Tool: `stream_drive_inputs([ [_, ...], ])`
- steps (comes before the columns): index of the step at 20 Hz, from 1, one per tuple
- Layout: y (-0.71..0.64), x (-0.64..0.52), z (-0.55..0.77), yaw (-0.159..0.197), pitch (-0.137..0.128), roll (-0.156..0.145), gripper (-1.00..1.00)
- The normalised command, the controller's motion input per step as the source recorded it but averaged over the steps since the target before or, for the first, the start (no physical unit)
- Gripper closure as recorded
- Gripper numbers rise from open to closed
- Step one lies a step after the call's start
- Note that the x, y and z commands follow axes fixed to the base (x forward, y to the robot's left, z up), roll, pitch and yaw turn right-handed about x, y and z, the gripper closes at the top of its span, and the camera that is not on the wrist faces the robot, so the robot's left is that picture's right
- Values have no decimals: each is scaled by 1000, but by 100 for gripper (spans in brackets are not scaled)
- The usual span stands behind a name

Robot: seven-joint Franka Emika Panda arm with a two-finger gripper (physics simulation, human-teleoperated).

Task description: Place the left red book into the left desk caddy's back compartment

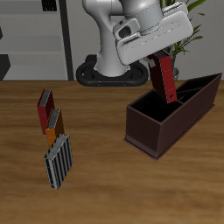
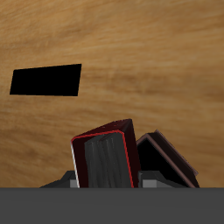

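At upper right of the exterior view, above the left desk caddy: gripper clenched on the left red book, tilted, lower edge over the back compartment. Insertion step; next, lowering straight, then releasing.

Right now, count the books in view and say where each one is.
4. The left red book is tilted in the gripper over the left desk caddy. The maroon book, orange book and striped book stand on the table; others may be hidden.
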Motion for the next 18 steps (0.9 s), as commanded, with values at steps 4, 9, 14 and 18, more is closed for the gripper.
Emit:
stream_drive_inputs([
  [4, 284, -735, 54, 15, -5, -14, 100],
  [9, 179, -593, -19, 48, -11, -58, 100],
  [14, 221, -648, -8, 4, -20, 4, 100],
  [18, 350, -693, 5, 36, -64, -21, 100],
])
